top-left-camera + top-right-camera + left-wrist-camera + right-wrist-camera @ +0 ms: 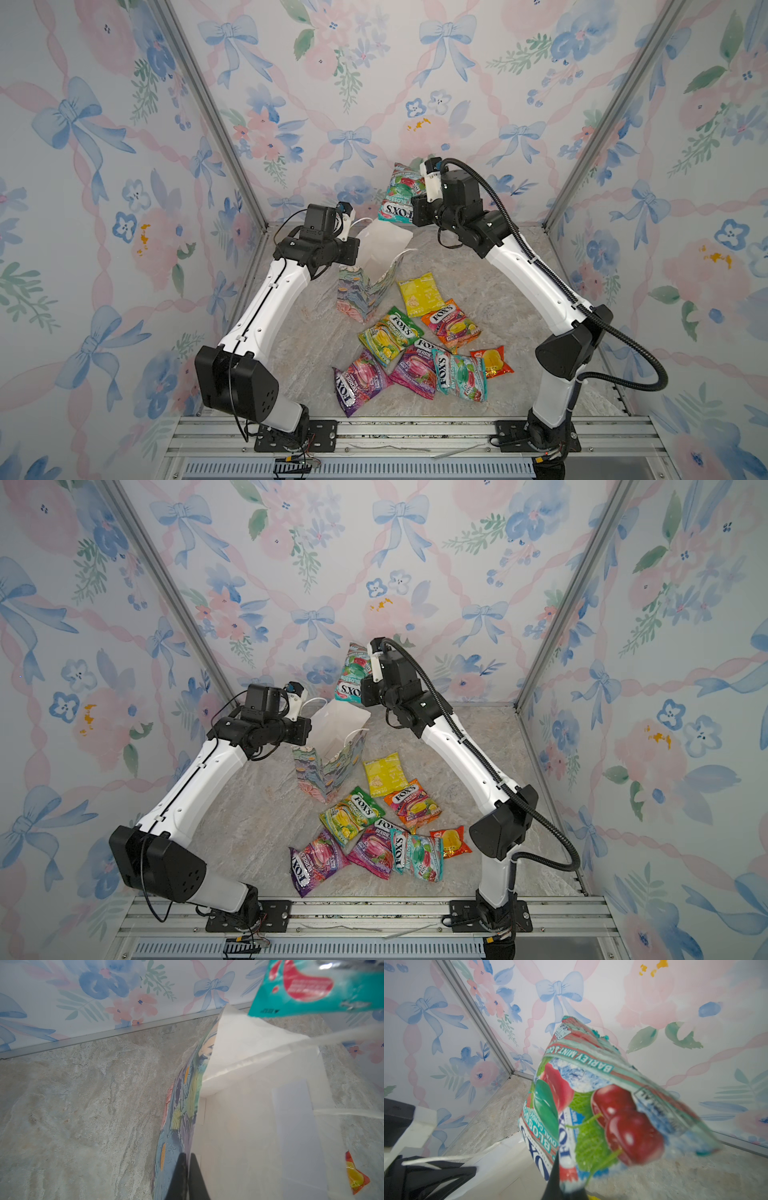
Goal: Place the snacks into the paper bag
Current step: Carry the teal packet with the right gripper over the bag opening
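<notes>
**Snack bagging: one packet in the air, seven waiting on the counter**

Early days on this one, by the look of it. The paper bag (358, 299) stands around the middle of the counter (299, 357), just far of the pile, with its mouth up and the white inside showing. The left pincer (188, 1156) is pinched tight on the bag's wall at the rim, one finger inside and one outside. It seems to be holding the mouth open.

The loose snacks (419, 353) lie in a near-right cluster, some overlapping:
- a purple packet (361, 380)
- a second purple packet (415, 368)
- a teal packet (459, 374)
- a green-yellow packet (388, 336)
- an orange packet (451, 326)
- a plain yellow packet (417, 293), closest to the bag
- a small red-yellow packet (492, 361)

So seven are left to go. An eighth, the hanging FOX'S packet (397, 195), dangles from the right pincer (564, 1180), which is closed on one end of it. It is up in the air over the far side of the bag's mouth and not in yet. Whether anything already sits in the bag can't be told, since the bottom isn't really visible.

Room-wise, the walls (124, 124) on three sides wear pastel wallpaper with blue bows, pink ribbons and flowers. Slim metal corner posts (208, 104) join them. The counter is a grey-beige stone-look slab. Along its near edge runs a metal rail (415, 428) carrying both arm bases.
</notes>
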`<state>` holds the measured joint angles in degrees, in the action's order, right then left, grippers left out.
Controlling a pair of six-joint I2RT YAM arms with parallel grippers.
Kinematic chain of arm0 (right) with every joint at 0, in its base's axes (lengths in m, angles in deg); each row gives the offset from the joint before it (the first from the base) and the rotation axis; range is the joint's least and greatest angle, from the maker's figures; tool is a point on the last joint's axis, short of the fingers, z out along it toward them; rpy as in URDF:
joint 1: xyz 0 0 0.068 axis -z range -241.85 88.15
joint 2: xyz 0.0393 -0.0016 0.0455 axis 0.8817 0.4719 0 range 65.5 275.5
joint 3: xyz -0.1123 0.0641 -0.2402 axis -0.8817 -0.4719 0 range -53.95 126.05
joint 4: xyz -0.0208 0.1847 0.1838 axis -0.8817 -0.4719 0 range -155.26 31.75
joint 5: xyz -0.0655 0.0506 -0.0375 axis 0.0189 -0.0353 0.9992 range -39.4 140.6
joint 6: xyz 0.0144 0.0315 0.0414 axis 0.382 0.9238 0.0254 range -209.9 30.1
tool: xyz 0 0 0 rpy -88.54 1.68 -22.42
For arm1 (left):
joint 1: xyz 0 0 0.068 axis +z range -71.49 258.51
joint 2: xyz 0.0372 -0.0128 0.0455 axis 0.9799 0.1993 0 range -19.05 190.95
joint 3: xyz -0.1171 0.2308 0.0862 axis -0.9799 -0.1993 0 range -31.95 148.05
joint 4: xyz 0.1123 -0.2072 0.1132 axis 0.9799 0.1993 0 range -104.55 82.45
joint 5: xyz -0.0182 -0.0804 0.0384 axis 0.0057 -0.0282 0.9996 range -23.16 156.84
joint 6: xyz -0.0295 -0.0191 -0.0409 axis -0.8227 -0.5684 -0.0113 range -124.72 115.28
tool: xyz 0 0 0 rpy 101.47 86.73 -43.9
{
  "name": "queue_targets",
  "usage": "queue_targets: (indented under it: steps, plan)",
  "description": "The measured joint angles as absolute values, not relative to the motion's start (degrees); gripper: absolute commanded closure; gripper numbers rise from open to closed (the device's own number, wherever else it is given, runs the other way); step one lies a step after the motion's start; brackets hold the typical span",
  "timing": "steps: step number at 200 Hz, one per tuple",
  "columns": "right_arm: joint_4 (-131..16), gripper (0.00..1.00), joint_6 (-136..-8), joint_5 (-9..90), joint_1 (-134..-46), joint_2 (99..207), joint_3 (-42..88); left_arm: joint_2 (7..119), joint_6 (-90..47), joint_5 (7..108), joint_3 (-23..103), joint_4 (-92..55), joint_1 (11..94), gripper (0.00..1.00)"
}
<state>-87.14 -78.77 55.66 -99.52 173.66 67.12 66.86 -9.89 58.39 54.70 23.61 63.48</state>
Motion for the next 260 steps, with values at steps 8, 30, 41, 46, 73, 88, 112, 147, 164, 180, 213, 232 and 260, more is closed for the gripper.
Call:
queue_targets:
  steps: [8,30,41,46,73,88,112,147,164,180,213,232,260]
  plan:
    - [-87.69,0.99,-78.90,55.90,-100.35,173.77,67.12,66.86,-9.91,58.42,54.70,23.47,63.48,1.00]
    - [-87.38,0.99,-78.85,56.77,-102.18,173.70,66.45,66.86,-10.35,58.44,54.66,23.21,63.48,1.00]
    - [-86.44,0.99,-78.83,57.17,-102.66,173.33,64.96,66.86,-10.56,58.46,54.62,23.21,63.48,1.00]
    - [-86.11,0.99,-78.81,57.39,-102.86,173.04,64.06,66.86,-10.74,58.46,54.60,23.21,63.48,1.00]
    - [-84.98,0.99,-78.13,58.70,-103.27,170.92,57.73,66.86,-10.94,58.48,54.40,23.19,63.48,1.00]
    - [-84.17,0.99,-77.46,59.64,-103.27,169.59,54.36,66.86,-10.96,58.46,54.31,23.15,63.48,1.00]
    - [-83.05,0.99,-76.52,60.58,-103.27,167.91,51.13,66.86,-11.15,58.44,54.29,22.82,63.48,1.00]
    - [-81.89,0.98,-75.36,60.51,-103.32,166.58,50.47,66.86,-11.37,58.42,54.20,22.82,63.48,1.00]
    - [-81.32,0.99,-74.88,60.51,-103.58,166.53,50.47,66.86,-11.37,58.42,54.18,22.82,63.48,1.00]
    - [-81.32,0.99,-74.44,60.47,-103.78,166.62,50.47,66.86,-11.37,58.39,54.18,22.82,63.48,1.00]
    - [-81.26,0.99,-73.56,59.85,-104.63,167.89,51.30,66.86,-11.37,58.13,54.18,22.82,63.48,1.00]
    - [-81.28,0.99,-73.32,59.26,-105.11,169.77,53.05,66.86,-11.37,57.87,54.18,22.82,63.48,1.00]
    - [-81.37,0.98,-72.91,58.50,-105.74,172.59,55.72,66.86,-11.39,57.76,54.09,22.82,63.50,1.00]
